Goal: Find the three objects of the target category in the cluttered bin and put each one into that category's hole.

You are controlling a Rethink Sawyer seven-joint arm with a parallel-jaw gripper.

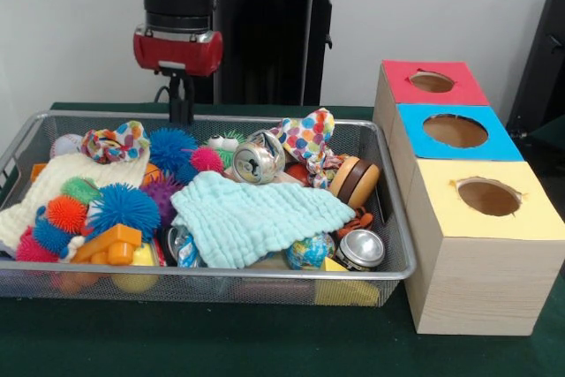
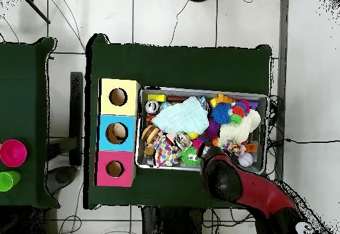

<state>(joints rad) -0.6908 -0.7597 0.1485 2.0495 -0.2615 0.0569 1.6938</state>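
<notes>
The gripper [image 1: 181, 112] hangs over the bin's [image 1: 399, 245] far rim, near the table's far edge; I cannot tell how it stands. Toys fill the bin. The red hole [image 1: 432, 82] is in the far right corner.

No text, label or number is legible on anything shown.

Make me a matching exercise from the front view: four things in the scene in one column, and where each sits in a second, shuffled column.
Things:
1. red-topped box
2. yellow-topped box
3. pale green cloth
4. gripper

Places:
A. nearest the camera in the row of boxes
B. above the far rim of the bin
C. farthest from the camera in the row of boxes
D. spread over the middle of the clutter

Pairs: 1-C, 2-A, 3-D, 4-B
</notes>
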